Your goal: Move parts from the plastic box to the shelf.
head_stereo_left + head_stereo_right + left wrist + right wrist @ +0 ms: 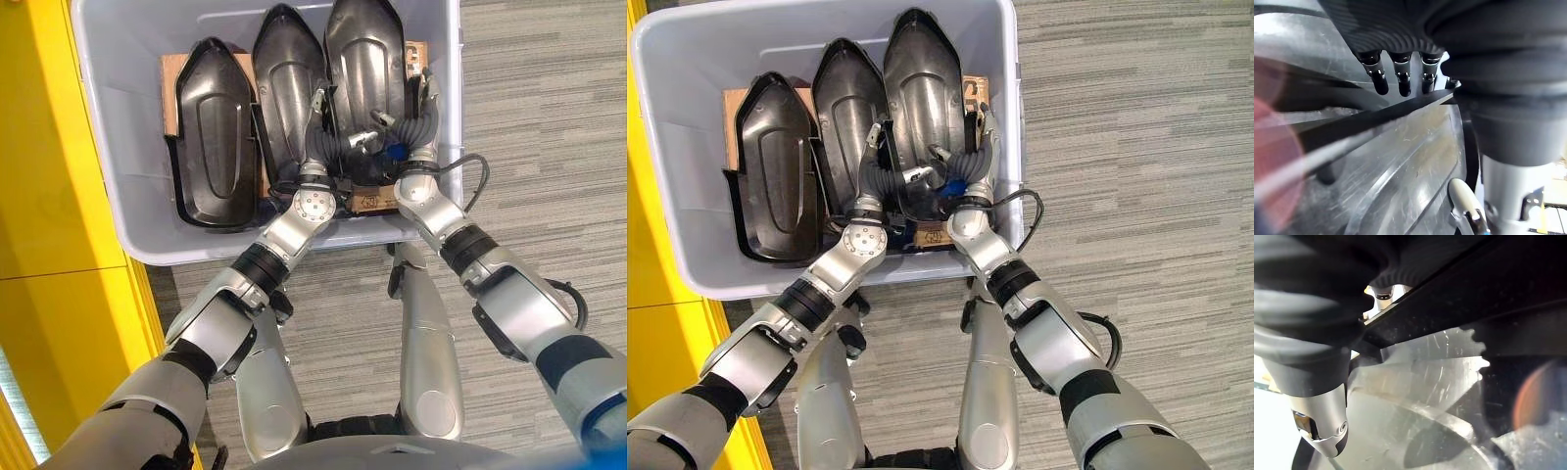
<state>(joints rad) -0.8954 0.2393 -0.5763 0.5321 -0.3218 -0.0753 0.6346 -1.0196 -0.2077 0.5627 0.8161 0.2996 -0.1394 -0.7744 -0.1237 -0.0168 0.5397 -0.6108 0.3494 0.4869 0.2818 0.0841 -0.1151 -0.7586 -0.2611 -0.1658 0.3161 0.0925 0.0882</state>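
Note:
A grey plastic box (245, 250) holds three black moulded parts standing side by side: a left one (211, 127), a middle one (284, 88) and a right one (362, 59). Both hands reach into the box at the near end of the right part. My left hand (318, 147) lies along its left rim, with straight fingers (1403, 81) on one side of the thin black edge and the thumb (1463, 196) on the other. My right hand (423, 122) lies along the right rim, against the box wall, with its thumb (1325, 426) apart from the edge. Both hands are open.
Brown cardboard (171, 88) lies under the parts on the box floor. A yellow structure (49, 196) stands close along the box's left side. Grey striped carpet (539, 117) spreads to the right of the box and in front of it.

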